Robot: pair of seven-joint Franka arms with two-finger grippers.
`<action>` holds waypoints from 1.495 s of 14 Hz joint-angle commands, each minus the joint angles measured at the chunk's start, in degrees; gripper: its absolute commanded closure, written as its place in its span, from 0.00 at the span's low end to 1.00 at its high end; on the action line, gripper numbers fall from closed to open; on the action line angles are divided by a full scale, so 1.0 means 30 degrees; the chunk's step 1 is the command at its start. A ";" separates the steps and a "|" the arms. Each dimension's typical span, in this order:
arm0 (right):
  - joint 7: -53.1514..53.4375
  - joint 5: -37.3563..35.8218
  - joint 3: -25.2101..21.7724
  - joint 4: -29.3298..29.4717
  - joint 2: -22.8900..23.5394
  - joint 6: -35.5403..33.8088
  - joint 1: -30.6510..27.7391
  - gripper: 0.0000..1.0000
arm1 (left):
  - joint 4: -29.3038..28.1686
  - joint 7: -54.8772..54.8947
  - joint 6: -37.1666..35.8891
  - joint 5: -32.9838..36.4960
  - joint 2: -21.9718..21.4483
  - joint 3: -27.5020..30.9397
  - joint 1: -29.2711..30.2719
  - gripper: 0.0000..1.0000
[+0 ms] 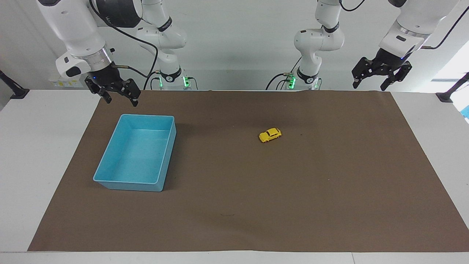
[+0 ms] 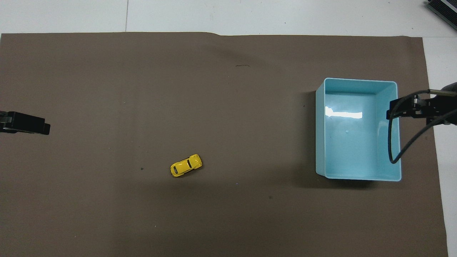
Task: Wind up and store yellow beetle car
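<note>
Jaws, left gripper (image 1: 381, 77): spread wide, holding nothing, raised over the mat's edge at the left arm's end of the table.
Jaws, right gripper (image 1: 119, 94): spread as well, empty, raised over the mat beside the middle of the bin's outer long side.
Arms: both waiting, neither near the toy.
Yellow beetle car (image 1: 270, 135): upright on its wheels on the brown mat (image 1: 234, 205), about mid-table, somewhat toward the left arm's end, well apart from the bin, sitting at a slant to the mat's edges.
Blue bin (image 1: 110, 181): empty, open-topped, toward the right arm's end.
Stage: nothing begun, judged from the untouched car.
Risk, rolling: free wheels, likely to scoot away under a glancing fingertip.
Risk, grip: rounded glossy body, likely to squirt out of a pinch set off-centre.
Risk, release: wound-up toy may lurch against the bin wall once dropped.
Materials: car hard, smooth, domed, dark windows; bin glossy plastic, rectangular, rounded corners; mat matte, flat, paper-like.
</note>
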 commanded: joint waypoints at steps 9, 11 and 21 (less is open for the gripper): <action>-0.0401 0.0454 -0.0229 -0.0207 -0.0287 -0.0088 0.0006 0.00 | -0.0541 -0.0138 -0.0035 -0.0170 -0.0447 0.0004 -0.0097 0.00; -0.0401 0.0454 -0.0229 -0.0207 -0.0287 -0.0088 0.0006 0.00 | -0.0512 -0.0139 0.0169 -0.0170 -0.0447 0.0033 -0.0039 0.00; -0.0401 0.0454 -0.0229 -0.0207 -0.0287 -0.0117 -0.0023 0.00 | -0.0512 -0.6311 -0.0238 -0.0199 -0.0447 0.0003 -0.0097 0.00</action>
